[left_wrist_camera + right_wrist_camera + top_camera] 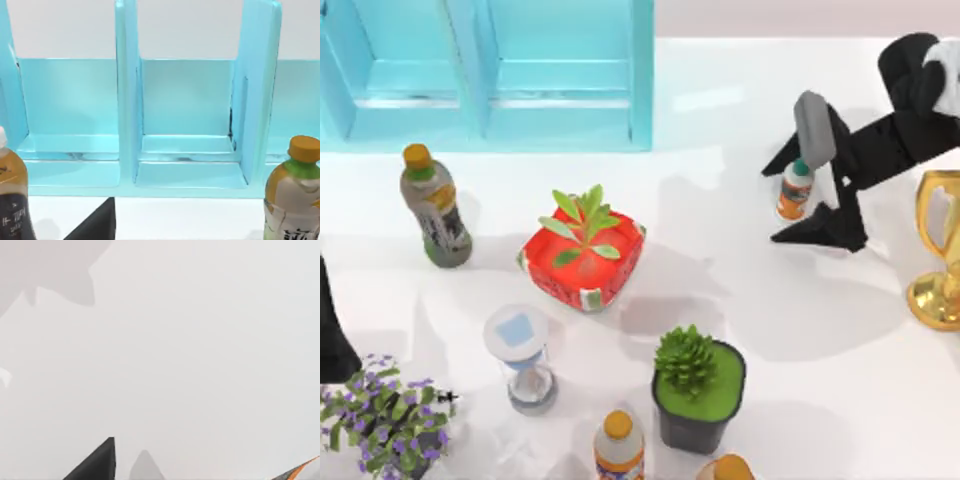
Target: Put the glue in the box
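The glue (795, 190), a small white bottle with a green cap and orange label, stands upright at the right rear of the table. My right gripper (772, 204) is open and straddles it, one black finger behind the bottle and one in front, with gaps on both sides. In the right wrist view a dark finger (95, 465) shows, along with an orange sliver of the glue (300, 472). The light blue box (640, 90) with several open compartments fills the rear left. Its dividers (127, 100) face the left wrist camera. My left arm (335, 330) is parked at the left edge.
A grey drink bottle (435, 205), a red pot with a plant (582, 250), an hourglass (525, 360), a black-potted succulent (698, 385), purple flowers (385, 415) and orange-capped bottles (618, 445) crowd the left and front. A gold trophy (940, 250) stands right of the gripper.
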Controlling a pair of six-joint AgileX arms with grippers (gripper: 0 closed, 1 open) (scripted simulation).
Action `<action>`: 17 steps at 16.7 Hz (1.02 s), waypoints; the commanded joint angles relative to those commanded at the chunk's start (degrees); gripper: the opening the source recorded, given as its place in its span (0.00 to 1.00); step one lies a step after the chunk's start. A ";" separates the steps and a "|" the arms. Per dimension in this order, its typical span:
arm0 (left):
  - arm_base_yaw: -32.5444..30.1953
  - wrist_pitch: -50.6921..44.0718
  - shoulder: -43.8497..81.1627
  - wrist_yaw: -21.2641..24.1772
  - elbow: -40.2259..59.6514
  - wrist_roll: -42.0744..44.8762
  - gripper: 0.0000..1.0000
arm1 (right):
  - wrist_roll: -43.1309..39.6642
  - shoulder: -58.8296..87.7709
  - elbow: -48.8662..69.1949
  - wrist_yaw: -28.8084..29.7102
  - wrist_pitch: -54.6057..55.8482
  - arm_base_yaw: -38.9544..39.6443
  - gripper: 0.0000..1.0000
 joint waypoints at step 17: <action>0.00 0.00 0.00 0.00 0.00 0.00 1.00 | 0.01 -0.01 -0.02 0.00 0.01 0.00 0.02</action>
